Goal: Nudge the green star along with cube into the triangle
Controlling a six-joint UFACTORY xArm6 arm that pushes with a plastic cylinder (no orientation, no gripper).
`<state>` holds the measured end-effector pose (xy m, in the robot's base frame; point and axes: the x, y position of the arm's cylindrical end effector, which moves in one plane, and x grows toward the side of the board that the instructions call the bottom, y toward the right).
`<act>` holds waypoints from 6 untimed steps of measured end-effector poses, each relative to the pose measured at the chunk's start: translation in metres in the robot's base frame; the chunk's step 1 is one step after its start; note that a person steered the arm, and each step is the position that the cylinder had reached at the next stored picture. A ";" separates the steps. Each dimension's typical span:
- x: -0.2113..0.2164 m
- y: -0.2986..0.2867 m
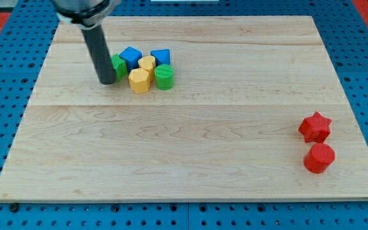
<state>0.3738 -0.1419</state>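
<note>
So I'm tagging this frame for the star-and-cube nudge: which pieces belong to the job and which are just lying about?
Part of the job:
- green star, partly behind the rod
- blue cube
- blue triangle
- my tip, touching the star's left side

Just lying about:
- yellow hexagon
- yellow block, shape unclear
- green cylinder
- red star
- red cylinder

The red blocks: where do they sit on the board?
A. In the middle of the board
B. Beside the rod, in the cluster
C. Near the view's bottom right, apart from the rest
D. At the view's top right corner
C. The red star and the red cylinder sit together near the view's bottom right, far from my tip and the cluster at the top left.
</note>
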 end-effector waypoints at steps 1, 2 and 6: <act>0.004 -0.021; -0.006 -0.072; 0.071 0.025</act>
